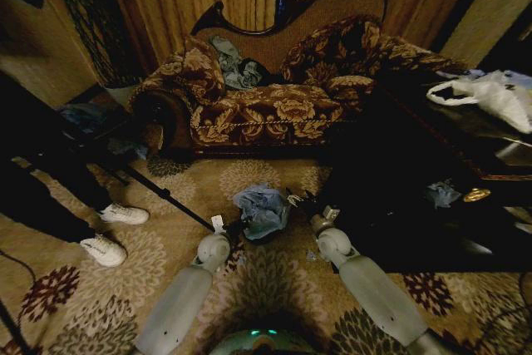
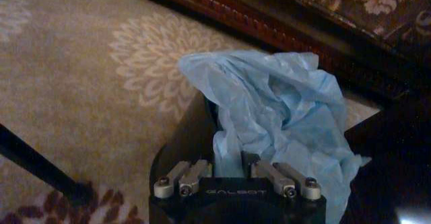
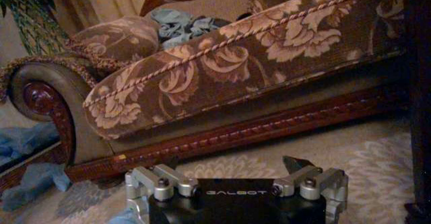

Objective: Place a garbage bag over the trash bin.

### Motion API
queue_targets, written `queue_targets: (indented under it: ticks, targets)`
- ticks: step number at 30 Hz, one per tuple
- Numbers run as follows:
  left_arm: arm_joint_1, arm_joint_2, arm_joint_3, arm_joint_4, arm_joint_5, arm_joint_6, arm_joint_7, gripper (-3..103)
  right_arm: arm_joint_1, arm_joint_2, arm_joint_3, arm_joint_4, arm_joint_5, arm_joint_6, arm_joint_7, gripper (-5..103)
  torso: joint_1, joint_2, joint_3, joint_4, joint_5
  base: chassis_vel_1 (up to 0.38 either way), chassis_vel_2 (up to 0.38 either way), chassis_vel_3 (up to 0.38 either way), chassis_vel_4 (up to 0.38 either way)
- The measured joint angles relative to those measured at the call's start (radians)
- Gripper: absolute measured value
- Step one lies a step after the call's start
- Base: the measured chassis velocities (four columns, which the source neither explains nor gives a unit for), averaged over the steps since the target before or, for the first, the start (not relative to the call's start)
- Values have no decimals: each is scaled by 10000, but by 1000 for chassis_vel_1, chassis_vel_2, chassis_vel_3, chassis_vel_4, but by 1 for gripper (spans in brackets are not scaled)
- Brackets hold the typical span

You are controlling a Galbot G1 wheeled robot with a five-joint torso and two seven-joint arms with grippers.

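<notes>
The small black trash bin [image 1: 264, 238] stands on the carpet in front of the sofa. The crumpled pale blue garbage bag [image 1: 262, 208] bunches over its top. In the left wrist view the garbage bag [image 2: 276, 113] drapes over the trash bin's dark wall [image 2: 180, 148] and runs down between the fingers. My left gripper [image 1: 227, 227] is at the bin's left side, closing on the bag film [image 2: 229, 166]. On the bin's right, my right gripper [image 1: 301, 201] is open with nothing in it. The right wrist view shows this gripper [image 3: 232, 163] low over the carpet, facing the sofa.
The patterned sofa [image 1: 274, 106] stands close behind the bin. A dark low table [image 1: 416, 205] on the right carries a white plastic bag [image 1: 490, 93] and a small blue scrap [image 1: 440, 194]. A person's legs in white shoes [image 1: 104, 248] and a black tripod leg [image 1: 166, 197] are on the left.
</notes>
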Motion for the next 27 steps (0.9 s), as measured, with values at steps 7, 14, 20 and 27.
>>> queue_targets:
  ticks: [7,14,20,27]
  targets:
    - [63,40,-21,-102,266,-88,170,6,79,56,-73,-145,-138,-71,-73,100,0,0,0,1,0,0,0,0,0]
    - [98,61,4,-52,461,-182,223,0,65,91,-80,-179,-210,-131,-108,100,6,-5,6,-6,-5,0,0,0,0]
    - [80,56,-19,-151,484,-248,196,0,35,105,-66,-177,-215,-133,-112,100,3,-5,3,-3,-4,0,0,0,0]
    - [611,136,-233,-904,614,-361,31,0,-27,75,-16,-93,-257,-136,-113,100,1,-3,0,-2,-1,0,0,0,0]
